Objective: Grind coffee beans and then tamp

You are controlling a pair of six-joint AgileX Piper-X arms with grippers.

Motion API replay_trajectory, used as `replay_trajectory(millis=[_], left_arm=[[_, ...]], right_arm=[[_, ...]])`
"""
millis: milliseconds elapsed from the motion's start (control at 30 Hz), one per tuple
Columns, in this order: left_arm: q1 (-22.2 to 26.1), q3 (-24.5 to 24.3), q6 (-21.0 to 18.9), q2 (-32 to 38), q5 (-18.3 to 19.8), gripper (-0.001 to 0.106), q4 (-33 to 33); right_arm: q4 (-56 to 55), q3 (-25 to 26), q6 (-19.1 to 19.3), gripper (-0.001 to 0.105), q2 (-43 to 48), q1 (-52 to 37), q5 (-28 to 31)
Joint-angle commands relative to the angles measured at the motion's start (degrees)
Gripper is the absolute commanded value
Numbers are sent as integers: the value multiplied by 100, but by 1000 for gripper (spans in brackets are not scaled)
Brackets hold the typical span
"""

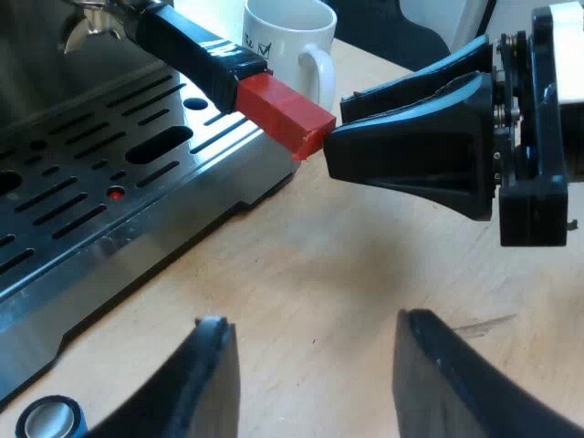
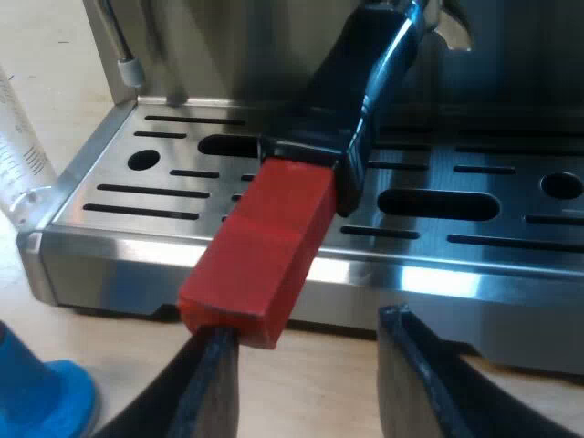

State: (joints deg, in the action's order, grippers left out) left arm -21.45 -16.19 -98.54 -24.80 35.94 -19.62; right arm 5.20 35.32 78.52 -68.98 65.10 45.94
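Note:
The holder is locked into the espresso machine's front, and its dark handle (image 1: pixel 196 47) ends in a red block (image 1: pixel 285 112). My right gripper (image 2: pixel 306 374) is open just short of the red end (image 2: pixel 260 255), whose tip sits over one finger (image 2: pixel 212 388) without being clasped. In the left wrist view the right gripper (image 1: pixel 333 128) nearly touches the red tip. My left gripper (image 1: pixel 310 365) hangs open over the wooden table with nothing between its fingers. A blue tamper (image 2: pixel 36 397) stands on the table by the machine's corner, and its metal face (image 1: pixel 47 422) lies near my left fingers.
The slotted steel drip tray (image 2: pixel 137 205) lies under the handle. A white mug (image 1: pixel 283 41) stands just beyond the red end. A measuring glass (image 2: pixel 18 155) stands beside the tray's corner, and a steam wand (image 2: pixel 123 50) hangs above it.

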Motion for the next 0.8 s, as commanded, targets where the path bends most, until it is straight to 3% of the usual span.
replay_trajectory(millis=[33,400,800], left_arm=[[-19,-14,-19,2,84,42,60],[-19,-14,-19,2,84,42,60],[-19,-14,-19,2,84,42,60]], right_arm=[[62,34,28,38,-32,-93,772],[62,34,15,37,-32,-93,1476],[51,34,15,37,-32,-80,1418]])
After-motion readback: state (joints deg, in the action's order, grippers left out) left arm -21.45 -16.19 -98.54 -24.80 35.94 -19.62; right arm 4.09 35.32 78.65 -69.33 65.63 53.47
